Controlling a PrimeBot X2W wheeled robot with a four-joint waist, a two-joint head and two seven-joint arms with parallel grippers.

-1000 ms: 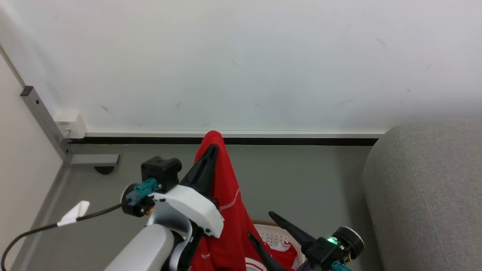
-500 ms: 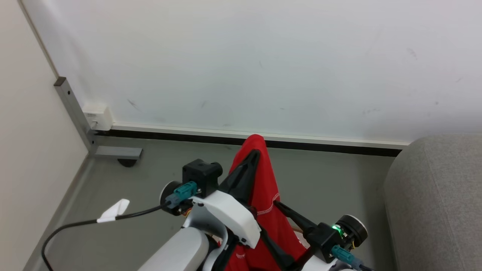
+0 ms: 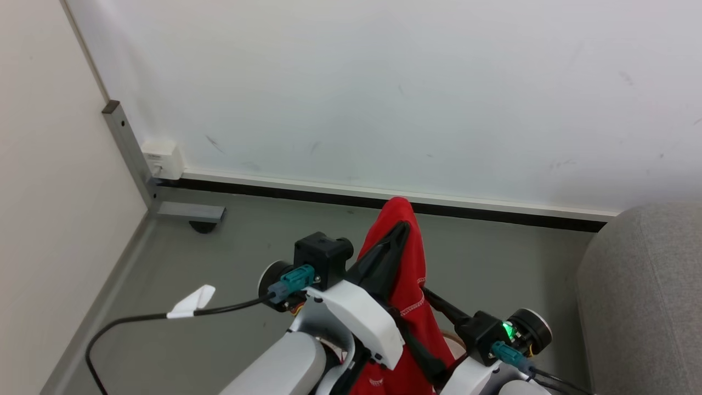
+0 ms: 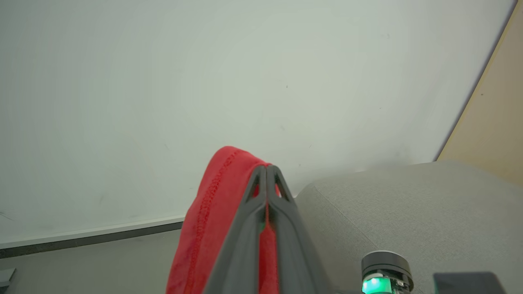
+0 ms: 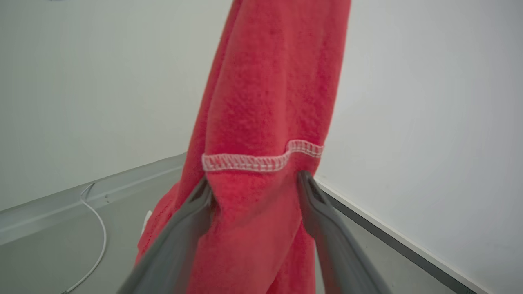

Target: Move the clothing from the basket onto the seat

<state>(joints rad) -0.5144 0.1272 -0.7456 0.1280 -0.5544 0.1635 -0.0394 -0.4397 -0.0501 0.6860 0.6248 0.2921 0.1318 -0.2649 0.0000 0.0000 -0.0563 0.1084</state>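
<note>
The left gripper is clamped tight on the top fold of the bright red, white-stitched sportswear piece, which hangs above the grey floor. The right gripper brackets the cloth lower down, fingers touching both sides; squeezing or not, I cannot tell. Best carried high and rightward to the big grey woven seat. The black cable lies well left; the right arm itself crowds the path.

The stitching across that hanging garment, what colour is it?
The stitching is white, on bright red clothing; the right wrist view shows it best.
</note>
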